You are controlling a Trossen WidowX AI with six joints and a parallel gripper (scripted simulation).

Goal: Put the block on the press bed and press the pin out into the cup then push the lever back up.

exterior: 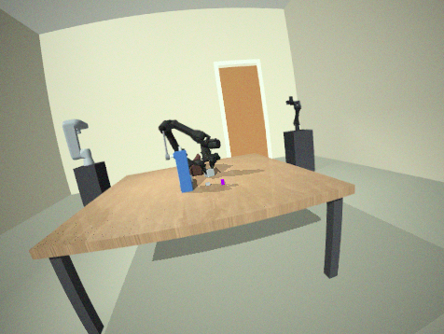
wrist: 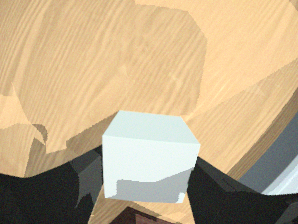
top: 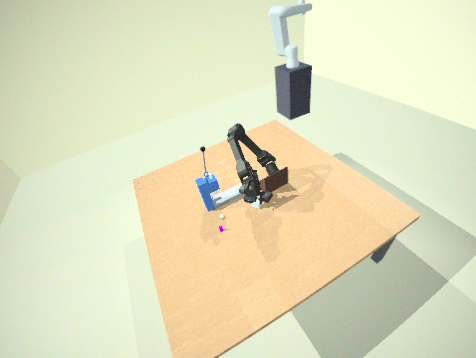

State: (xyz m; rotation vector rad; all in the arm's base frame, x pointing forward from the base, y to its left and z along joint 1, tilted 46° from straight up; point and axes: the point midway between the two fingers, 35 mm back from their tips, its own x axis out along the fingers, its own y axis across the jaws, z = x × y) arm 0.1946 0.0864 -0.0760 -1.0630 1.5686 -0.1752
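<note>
So the claw (top: 258,199) (exterior: 212,169) (wrist: 147,152) has the pale block (top: 256,204) (exterior: 210,173) (wrist: 150,162) pinched between its fingers, down at the counter (top: 300,240) (exterior: 196,205) (wrist: 240,65). Blue press (top: 206,192) (exterior: 183,172) is off to one side, lever (top: 204,161) (exterior: 167,146) up, block's not on its bed yet.

From above and well back, our top view looks slantwise down on the whole table (top: 280,260) (exterior: 196,210) (wrist: 90,60). Our exterior view stands low beyond an edge, facing the door (exterior: 239,112); both share the blue press (top: 206,192) (exterior: 183,172). Our wrist view looks down closely at the pale block (top: 256,204) (exterior: 210,173) (wrist: 150,160).
</note>
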